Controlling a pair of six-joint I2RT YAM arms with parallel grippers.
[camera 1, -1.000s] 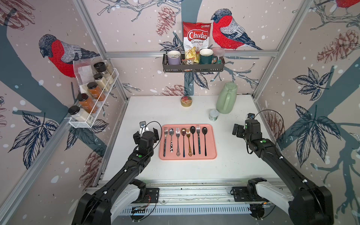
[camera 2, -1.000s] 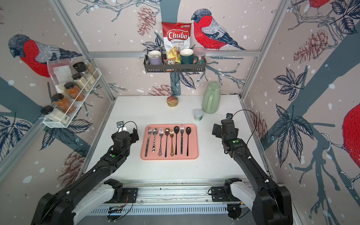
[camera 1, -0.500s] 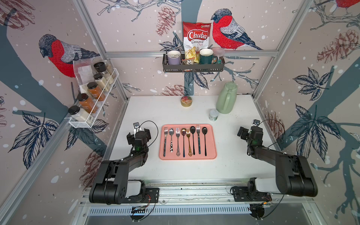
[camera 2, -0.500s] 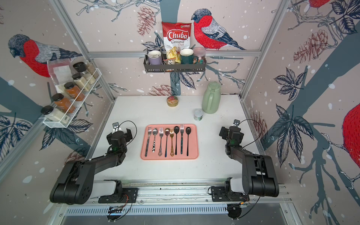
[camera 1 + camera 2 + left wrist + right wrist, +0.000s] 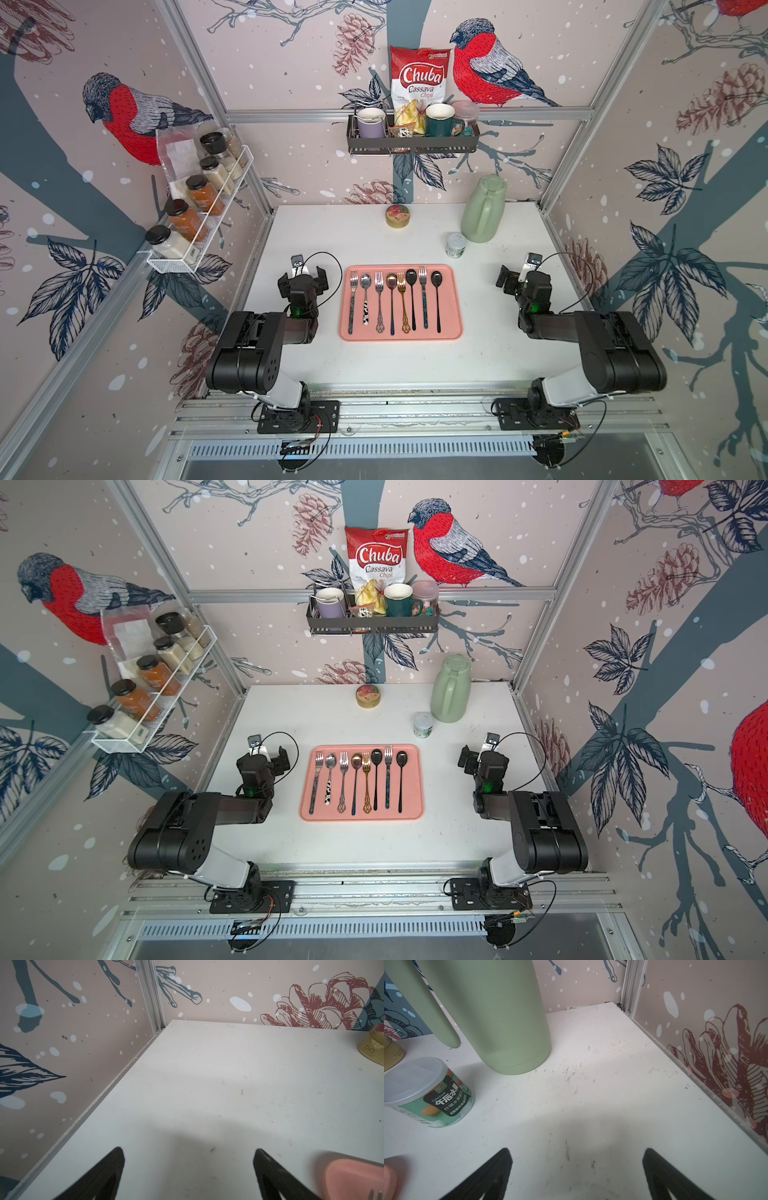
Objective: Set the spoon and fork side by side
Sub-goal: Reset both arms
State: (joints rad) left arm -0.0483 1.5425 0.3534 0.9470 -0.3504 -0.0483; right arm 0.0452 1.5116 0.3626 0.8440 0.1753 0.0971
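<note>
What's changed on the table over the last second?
Both arms folded back and down to rest on either side of the pink tray. The left gripper and right gripper are open and empty; nothing was grasped or released. The cutlery row and green jug have not moved.

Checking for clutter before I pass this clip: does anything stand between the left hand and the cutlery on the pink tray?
Nothing visible does. Only bare table separates the open left hand and the pink tray, whose nearest fork lies uncovered on that side.
</note>
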